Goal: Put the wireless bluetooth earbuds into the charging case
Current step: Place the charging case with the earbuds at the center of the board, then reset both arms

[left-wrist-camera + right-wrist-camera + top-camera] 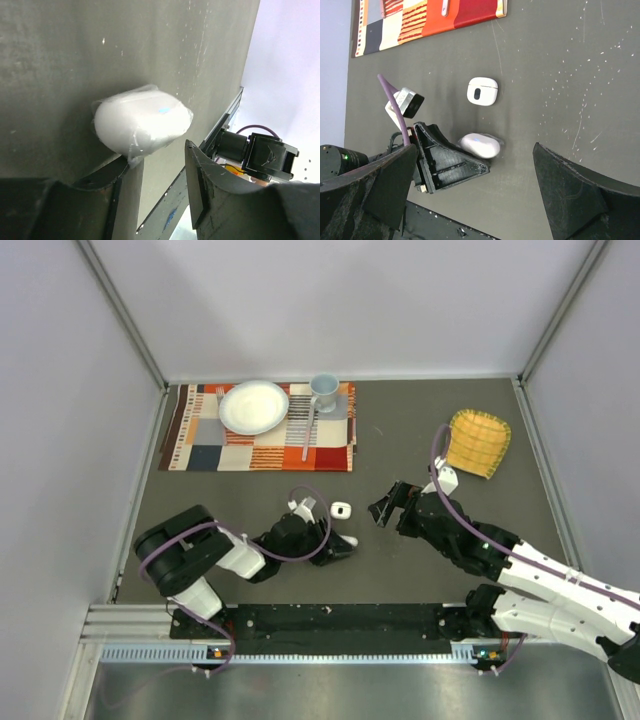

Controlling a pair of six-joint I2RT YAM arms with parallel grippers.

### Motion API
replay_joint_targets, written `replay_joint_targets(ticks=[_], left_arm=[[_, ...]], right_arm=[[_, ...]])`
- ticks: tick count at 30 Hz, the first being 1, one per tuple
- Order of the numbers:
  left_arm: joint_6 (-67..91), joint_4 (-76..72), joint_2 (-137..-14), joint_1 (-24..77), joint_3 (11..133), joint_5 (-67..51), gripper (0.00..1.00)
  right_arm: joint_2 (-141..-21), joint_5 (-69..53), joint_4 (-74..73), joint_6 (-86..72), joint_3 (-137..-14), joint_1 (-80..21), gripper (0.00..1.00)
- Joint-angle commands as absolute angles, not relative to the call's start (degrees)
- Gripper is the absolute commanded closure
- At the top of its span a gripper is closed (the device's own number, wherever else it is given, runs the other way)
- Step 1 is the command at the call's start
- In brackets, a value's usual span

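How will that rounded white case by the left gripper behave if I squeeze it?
Probably slippery: the case looks glossy and seems film-wrapped. Its rounded, hard-looking shell likely stays stiff but may roll or squirt from a pinch.

White-and-black arms [215, 555], purple cables [390, 92], seemingly matte black grippers [342, 545].

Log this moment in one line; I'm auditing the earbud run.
left gripper: open, tips at charging case, no grip | right gripper: open, away from case | case: looks shut | earbuds: none visible
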State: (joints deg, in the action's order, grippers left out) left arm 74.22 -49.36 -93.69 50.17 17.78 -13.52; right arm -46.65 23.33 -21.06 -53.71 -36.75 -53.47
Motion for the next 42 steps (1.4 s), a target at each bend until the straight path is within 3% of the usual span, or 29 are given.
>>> replay_joint_targets(ticks=[1,8,12,21,25,31,32,33,37,42], left_arm=[[73.6,-48.6,-90.8,50.0,16.4,-11.8,0.54],[72.2,-46.1,-88.8,50.0,14.2,-11.5,0.51],[69.4,-41.0,-81.1,50.2,12.3,-11.1,0.51],[53.5,-4.3,-55.8,53.3,18.5,-1.8,0.5],[53.2,6.4,-44.9,53.3,18.3,10.4,0.48],[56.5,15.9,-31.2,53.2,16.1,23.0,0.44],[57.6,17.7,-28.8,53.3,17.0,26.2,0.4],[59.1,19.1,-27.8,53.3,17.2,27.7,0.02],[58.9,26.7,-25.5,53.3,19.2,34.1,0.01],[60.2,32.1,-24.7,53.2,22.1,38.8,0.01]], right_arm=[[-45.5,24.7,-20.6,-54.0,-36.8,-53.3,0.02],[-45.4,24.5,-20.6,-54.1,-37.0,-53.3,0.02],[-45.3,24.7,-20.7,-54.1,-36.8,-53.3,0.02],[-44.8,28.9,-22.3,-44.3,-39.2,-52.8,0.01],[-44.1,26.5,-24.3,-39.4,-40.7,-48.4,0.01],[-46.1,9.4,-25.0,-39.9,-39.2,-31.0,0.01],[-46.6,7.3,-25.0,-39.8,-39.0,-28.6,0.01],[-47.5,3.7,-24.8,-39.6,-38.6,-25.0,0.01],[-50.1,0.3,-24.5,-36.0,-38.6,-19.9,0.01],[-50.6,7.3,-23.9,-32.4,-38.6,-19.6,0.01]])
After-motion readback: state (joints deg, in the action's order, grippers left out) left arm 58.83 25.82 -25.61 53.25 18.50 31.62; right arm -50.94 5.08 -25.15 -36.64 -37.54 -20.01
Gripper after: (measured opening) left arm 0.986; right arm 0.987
